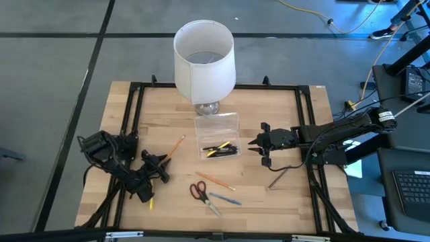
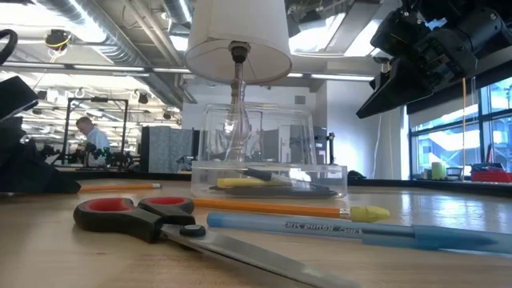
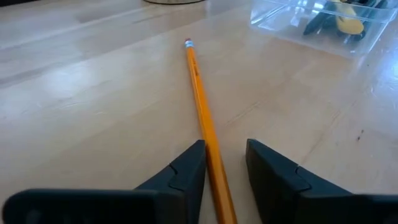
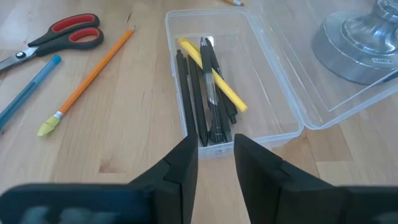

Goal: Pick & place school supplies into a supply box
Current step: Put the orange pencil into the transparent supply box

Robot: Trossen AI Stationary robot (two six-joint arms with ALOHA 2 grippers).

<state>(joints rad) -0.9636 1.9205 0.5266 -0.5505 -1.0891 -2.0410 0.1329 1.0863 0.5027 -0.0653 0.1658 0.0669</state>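
Low view: red-handled scissors (image 2: 136,218) lie nearest, a blue pen (image 2: 352,234) at 3 o'clock.

Left wrist: left end effector (image 3: 225,167), fingers part-open, straddles an orange pencil (image 3: 202,118) on the worktop (image 3: 81,93); contact unclear.

Right wrist: right end effector (image 4: 214,154), part-open and empty, hovers by the clear supply box (image 4: 273,93) holding dark pens (image 4: 202,93) and a yellow pen (image 4: 214,78).

High view: the box sits mid-worktop, 6 o'clock of the lamp (image 1: 204,64).

The high view looks down at a slant on the whole table (image 1: 269,195). The low view sits at tabletop level, very close to the scissors (image 2: 136,218), facing across to the supply box (image 2: 268,178) and the room behind. The left wrist view looks forward, low along an orange pencil (image 3: 202,121), probably toward the same box. The right wrist view looks down on that box from close by, sharing the scissors with the low view.
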